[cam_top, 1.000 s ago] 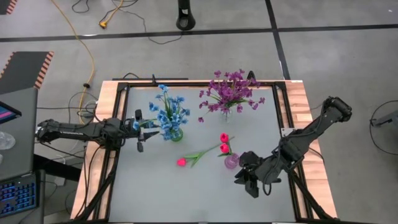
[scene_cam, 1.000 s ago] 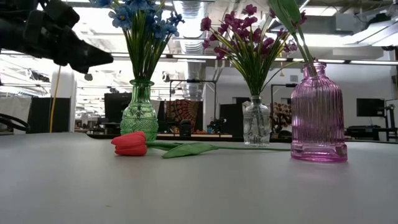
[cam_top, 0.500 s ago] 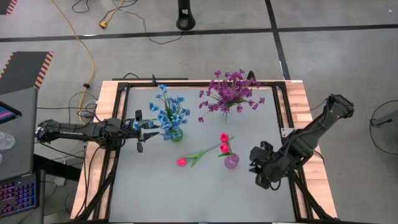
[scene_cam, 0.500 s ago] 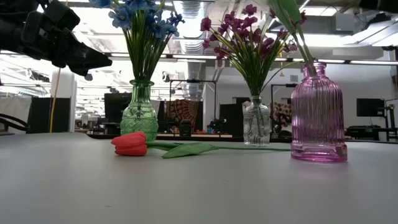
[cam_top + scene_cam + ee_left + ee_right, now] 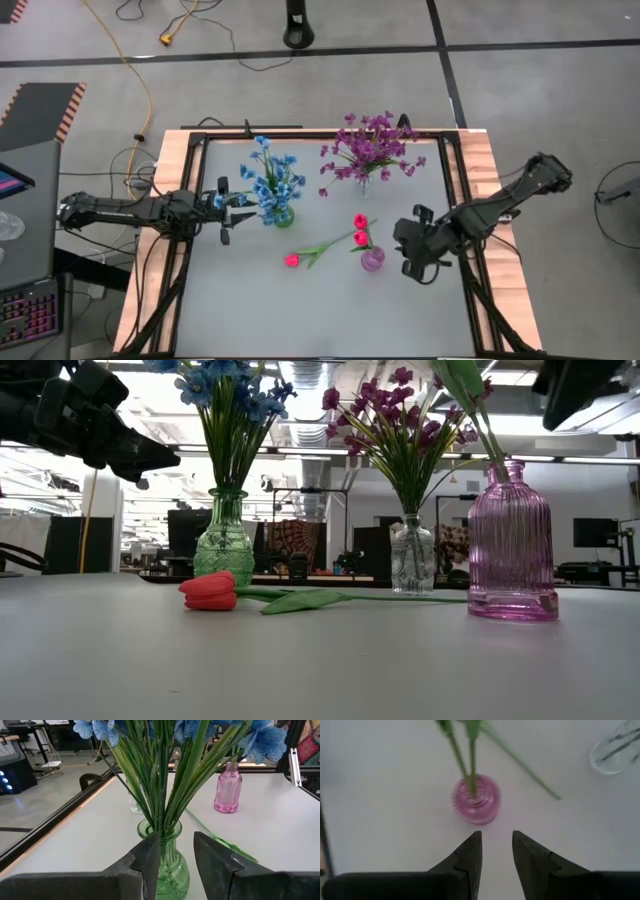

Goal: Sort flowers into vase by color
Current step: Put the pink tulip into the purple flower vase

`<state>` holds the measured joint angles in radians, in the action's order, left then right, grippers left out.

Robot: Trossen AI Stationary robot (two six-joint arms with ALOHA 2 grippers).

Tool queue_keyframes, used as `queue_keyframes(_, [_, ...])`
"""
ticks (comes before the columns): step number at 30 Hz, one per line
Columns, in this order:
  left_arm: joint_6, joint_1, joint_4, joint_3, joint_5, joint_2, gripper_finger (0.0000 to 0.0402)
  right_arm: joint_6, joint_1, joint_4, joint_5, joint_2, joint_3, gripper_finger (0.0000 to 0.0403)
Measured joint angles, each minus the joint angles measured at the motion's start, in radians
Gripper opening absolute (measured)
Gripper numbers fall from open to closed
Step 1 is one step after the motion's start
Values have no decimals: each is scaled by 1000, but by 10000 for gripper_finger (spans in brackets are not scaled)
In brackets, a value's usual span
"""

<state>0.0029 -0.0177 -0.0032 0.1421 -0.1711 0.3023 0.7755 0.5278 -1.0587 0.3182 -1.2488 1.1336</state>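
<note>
From above, one pink-red tulip sprig (image 5: 305,254) lies flat on the grey table (image 5: 250,300), bud toward the left arm, stem running toward the pink vase (image 5: 372,260), which already holds two buds. The blue sprigs stand in the green vase (image 5: 283,214), the purple ones in the clear vase (image 5: 362,184). The left gripper (image 5: 226,211) waits beside the green vase; the right gripper (image 5: 413,262) hovers just beside the pink vase.

At table height, the loose tulip's bud (image 5: 209,590) rests on the table with a leaf (image 5: 300,600) spread flat. It looks light, the stem thin and springy, so mid-stem is the likely hold.

The left wrist shows its fingers (image 5: 150,856) parted and empty, flanking the green vase.

The right wrist shows its fingers (image 5: 472,852) parted, gripping nothing, above the pink vase.
</note>
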Motion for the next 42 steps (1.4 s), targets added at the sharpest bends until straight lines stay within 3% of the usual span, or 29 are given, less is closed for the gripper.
queue_keyframes(5, [0,0,-6,0,0,0,110,-120,-82,2,-5,11,-24,136])
queue_keyframes(9, [0,0,-6,0,0,0,110,-149,-142,68,-56,71,-144,136])
queue_keyframes(17, [-6,0,-6,0,0,0,110,-269,-231,381,-81,268,-457,136])
queue_keyframes(21, [-7,0,-6,0,0,0,110,-372,-286,525,-77,305,-552,136])
queue_keyframes(26, [-17,0,-6,0,0,0,110,-463,-370,672,-76,274,-612,136])
queue_keyframes(32, [-19,0,-6,0,-2,0,110,-481,-452,754,-77,191,-614,136])
queue_keyframes(42, [-42,0,-7,0,-26,0,110,-672,-529,862,-145,16,-614,136])
